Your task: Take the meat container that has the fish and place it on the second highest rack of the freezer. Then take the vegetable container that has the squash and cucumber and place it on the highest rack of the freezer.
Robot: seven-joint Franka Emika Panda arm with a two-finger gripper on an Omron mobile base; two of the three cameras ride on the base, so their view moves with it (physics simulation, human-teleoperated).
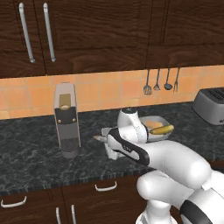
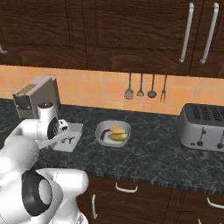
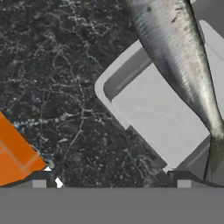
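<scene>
The meat container [image 3: 153, 118] is a shallow white tray on the dark counter, with the silver-grey fish [image 3: 183, 74] lying along it. My gripper [image 3: 111, 178] hovers just above the tray's near corner, open, nothing between its fingertips [image 3: 183, 178]. From the right base view the tray [image 2: 75, 130] sits under my hand, left of the vegetable container [image 2: 105, 127]. That container is a grey bowl holding the yellow-orange squash [image 2: 116, 128] and green cucumber [image 2: 118, 136]. In the left base view the bowl [image 1: 162, 119] lies behind my forearm and the fish's tip [image 1: 97, 138] pokes out left of my hand.
A coffee machine [image 1: 65, 118] stands on the counter left of the tray. A toaster [image 2: 205, 127] sits at the far right. Utensils [image 2: 140, 89] hang on the orange tiled wall. Dark wood cupboards [image 1: 87, 30] hang overhead.
</scene>
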